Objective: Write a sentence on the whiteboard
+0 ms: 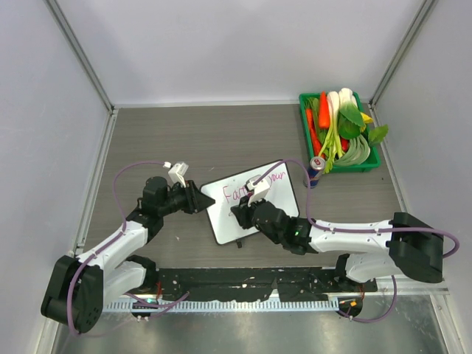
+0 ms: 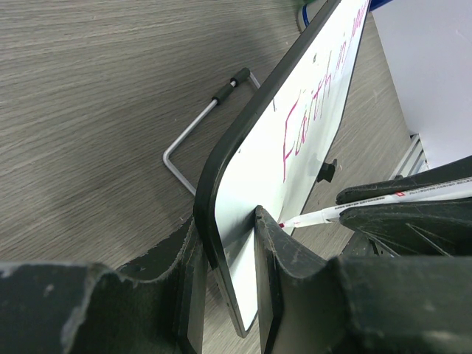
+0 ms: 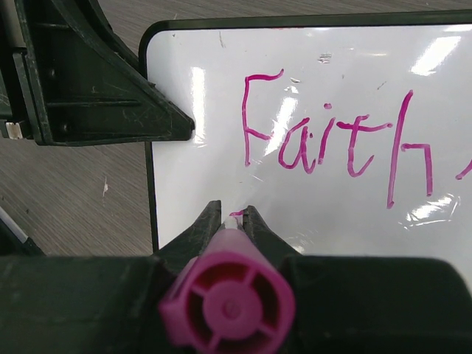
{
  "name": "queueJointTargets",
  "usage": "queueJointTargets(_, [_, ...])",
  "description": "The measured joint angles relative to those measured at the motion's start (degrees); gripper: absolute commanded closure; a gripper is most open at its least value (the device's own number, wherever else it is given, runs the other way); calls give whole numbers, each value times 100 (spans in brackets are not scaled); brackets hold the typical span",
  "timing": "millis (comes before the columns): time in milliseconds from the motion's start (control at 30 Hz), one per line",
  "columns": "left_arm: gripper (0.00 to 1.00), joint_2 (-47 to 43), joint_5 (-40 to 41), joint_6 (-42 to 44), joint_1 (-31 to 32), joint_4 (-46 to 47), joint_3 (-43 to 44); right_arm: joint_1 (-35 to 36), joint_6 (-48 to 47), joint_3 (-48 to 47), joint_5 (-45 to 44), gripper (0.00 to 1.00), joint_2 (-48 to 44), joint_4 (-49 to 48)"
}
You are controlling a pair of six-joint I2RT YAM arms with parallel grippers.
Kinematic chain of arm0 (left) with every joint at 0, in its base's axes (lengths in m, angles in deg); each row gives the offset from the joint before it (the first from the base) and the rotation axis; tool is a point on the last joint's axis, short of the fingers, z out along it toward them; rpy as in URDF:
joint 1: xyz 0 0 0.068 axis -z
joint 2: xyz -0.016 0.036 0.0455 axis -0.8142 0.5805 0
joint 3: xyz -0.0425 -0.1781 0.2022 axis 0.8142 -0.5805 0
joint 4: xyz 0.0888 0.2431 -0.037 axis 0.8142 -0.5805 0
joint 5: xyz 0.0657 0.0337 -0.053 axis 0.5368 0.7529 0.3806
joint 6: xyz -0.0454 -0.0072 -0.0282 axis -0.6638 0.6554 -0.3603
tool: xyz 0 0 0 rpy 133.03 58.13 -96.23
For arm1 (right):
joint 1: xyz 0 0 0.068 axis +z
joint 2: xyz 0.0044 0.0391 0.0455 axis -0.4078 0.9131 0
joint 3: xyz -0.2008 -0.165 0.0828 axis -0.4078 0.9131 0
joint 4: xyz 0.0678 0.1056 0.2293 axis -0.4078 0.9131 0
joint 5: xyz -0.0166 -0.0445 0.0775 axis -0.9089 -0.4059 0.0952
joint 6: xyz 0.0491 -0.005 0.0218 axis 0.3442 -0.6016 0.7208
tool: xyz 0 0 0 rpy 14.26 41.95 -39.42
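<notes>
The whiteboard stands tilted at the table's middle. The sentence on it is pink handwriting, with "Faith" plain in the right wrist view and more words to its right, near the board's top right corner. My left gripper is shut on the board's left edge, one finger on each face. My right gripper is shut on a pink marker. The marker tip touches the board below the "F", beside a small pink mark. The marker also shows in the left wrist view.
A green tray of vegetables stands at the back right, with a small can at its near corner. The board's bent wire stand rests on the table behind the board. Grey walls close in the table's left, back and right sides.
</notes>
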State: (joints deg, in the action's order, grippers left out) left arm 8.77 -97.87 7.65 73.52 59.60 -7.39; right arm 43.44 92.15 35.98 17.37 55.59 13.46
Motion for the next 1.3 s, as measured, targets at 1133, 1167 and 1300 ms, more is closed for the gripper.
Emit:
queueJointTargets(1133, [100, 0, 0, 0, -2, 2, 0, 4, 142, 179, 131, 99, -179, 195])
queueJointTargets(1167, [100, 0, 0, 0, -2, 2, 0, 4, 151, 175, 138, 99, -160, 179])
queueJointTargets(1300, [100, 0, 0, 0, -2, 2, 0, 7, 184, 57, 190, 99, -28, 138])
